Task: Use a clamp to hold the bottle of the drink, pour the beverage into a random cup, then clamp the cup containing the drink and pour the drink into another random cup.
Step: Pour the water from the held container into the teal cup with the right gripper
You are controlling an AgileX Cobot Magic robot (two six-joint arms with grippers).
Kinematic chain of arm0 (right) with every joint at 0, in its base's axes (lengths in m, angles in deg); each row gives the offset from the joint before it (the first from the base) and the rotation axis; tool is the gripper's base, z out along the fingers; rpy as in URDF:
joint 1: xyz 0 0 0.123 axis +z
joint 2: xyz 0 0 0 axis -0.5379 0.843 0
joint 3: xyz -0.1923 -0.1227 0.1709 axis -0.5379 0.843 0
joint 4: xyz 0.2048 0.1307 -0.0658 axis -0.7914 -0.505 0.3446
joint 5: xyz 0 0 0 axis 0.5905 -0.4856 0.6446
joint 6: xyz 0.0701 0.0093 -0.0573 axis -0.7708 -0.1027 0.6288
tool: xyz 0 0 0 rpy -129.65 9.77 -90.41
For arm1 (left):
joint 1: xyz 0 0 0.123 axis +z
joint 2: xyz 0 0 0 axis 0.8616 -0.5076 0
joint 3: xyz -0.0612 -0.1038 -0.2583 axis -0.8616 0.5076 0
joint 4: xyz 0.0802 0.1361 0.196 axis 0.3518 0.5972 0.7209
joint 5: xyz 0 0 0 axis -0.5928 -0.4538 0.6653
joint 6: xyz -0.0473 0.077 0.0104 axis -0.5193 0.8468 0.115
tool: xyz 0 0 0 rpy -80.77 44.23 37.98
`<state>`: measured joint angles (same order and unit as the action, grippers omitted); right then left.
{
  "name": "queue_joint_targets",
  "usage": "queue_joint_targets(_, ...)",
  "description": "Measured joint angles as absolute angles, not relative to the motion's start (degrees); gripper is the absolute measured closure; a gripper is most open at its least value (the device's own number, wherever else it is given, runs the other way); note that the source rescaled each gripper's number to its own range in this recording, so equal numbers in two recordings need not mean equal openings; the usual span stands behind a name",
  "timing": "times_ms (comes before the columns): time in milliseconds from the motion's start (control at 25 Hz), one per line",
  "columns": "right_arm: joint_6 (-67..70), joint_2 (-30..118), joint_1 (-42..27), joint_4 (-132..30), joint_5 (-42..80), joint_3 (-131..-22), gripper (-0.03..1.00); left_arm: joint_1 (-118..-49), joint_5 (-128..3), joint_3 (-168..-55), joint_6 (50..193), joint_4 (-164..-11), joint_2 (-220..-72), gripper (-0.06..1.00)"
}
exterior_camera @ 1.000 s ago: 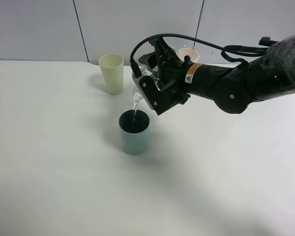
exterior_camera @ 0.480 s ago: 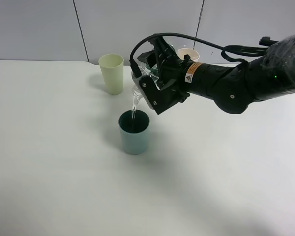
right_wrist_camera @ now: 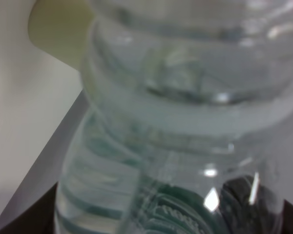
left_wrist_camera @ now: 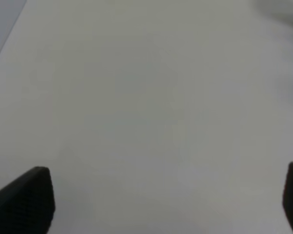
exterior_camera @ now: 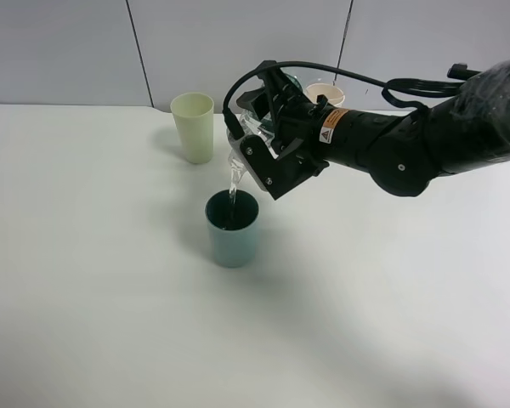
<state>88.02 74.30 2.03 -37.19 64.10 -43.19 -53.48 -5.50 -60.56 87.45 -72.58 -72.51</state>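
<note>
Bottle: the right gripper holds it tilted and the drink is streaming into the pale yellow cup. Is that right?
No. The right gripper holds the bottle tilted, but the drink is streaming into the teal cup, not the pale yellow cup, which stands apart behind it. The exterior high view shows this.

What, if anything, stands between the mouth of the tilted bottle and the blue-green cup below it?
Nothing visible does. The bottle is tilted above the blue-green cup, and the liquid stream falls straight into its open top. The pale yellow cup stands apart, farther back.
</note>
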Motion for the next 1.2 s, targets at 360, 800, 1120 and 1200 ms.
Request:
queue_joint_targets(360, 89.7, 74.3, 2.0, -36.7, 64.1, -43.2, 0.97, -53.5, -5.5, -60.6, 87.4, -72.6, -72.5, 0.14)
queue_joint_targets(800, 91.7, 74.3, 2.0, -36.1, 64.2, -43.2, 0.97, -53.5, -5.5, -60.6, 87.4, -72.6, -72.5, 0.14)
queue_joint_targets(1120, 92.3, 74.3, 2.0, -35.2, 64.2, -43.3, 0.97, -53.5, -5.5, -60.6, 87.4, -72.6, -72.5, 0.14)
queue_joint_targets(1200, 92.5, 74.3, 2.0, -34.9, 64.3, -43.3, 0.97, -53.5, -5.5, -60.6, 87.4, -72.6, -72.5, 0.14)
